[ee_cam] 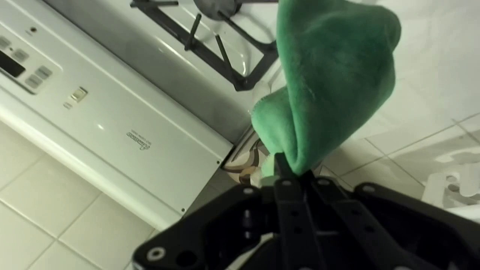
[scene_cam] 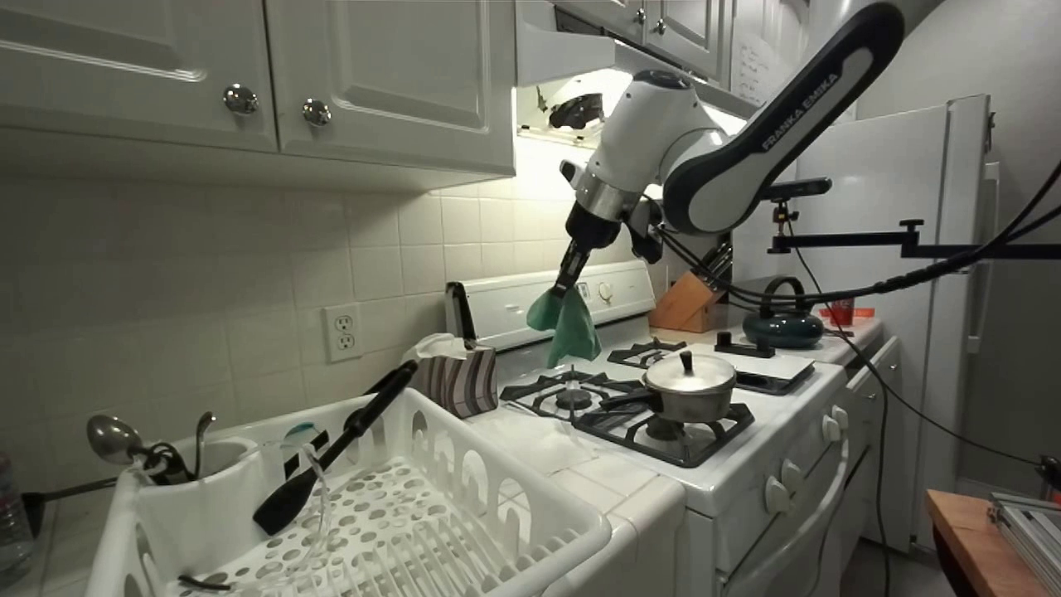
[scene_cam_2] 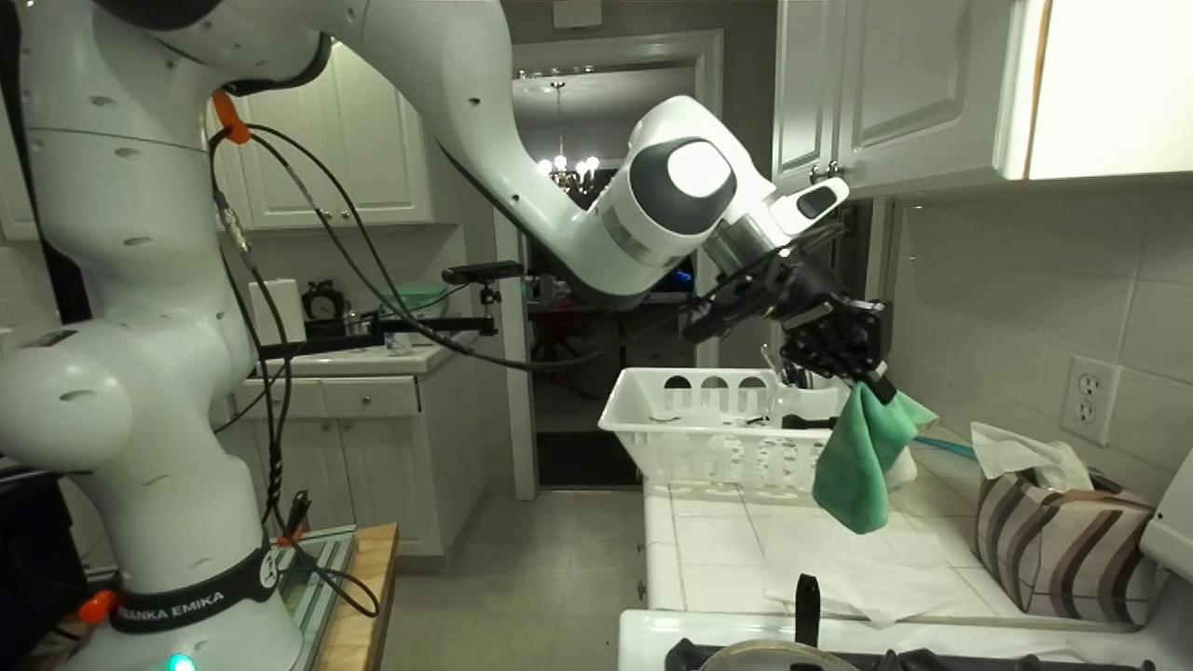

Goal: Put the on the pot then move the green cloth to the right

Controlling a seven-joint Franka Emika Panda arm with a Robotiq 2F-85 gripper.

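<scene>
One black robotic gripper (scene_cam_2: 880,388) pinches one green fabric cloth (scene_cam_2: 862,466) in midair near a white gas stove (scene_cam: 717,482), where one silver metal saucepan (scene_cam: 698,406), topped by one round metal lid (scene_cam: 695,380), sits over a black burner (scene_cam: 666,429). One brown-striped tissue box (scene_cam_2: 1053,545), partly hidden by the cloth in the wrist view, and one white plastic dish rack (scene_cam_2: 669,447) stand on the tiled counter (scene_cam_2: 708,536). The cloth droops in loose folds.
</scene>
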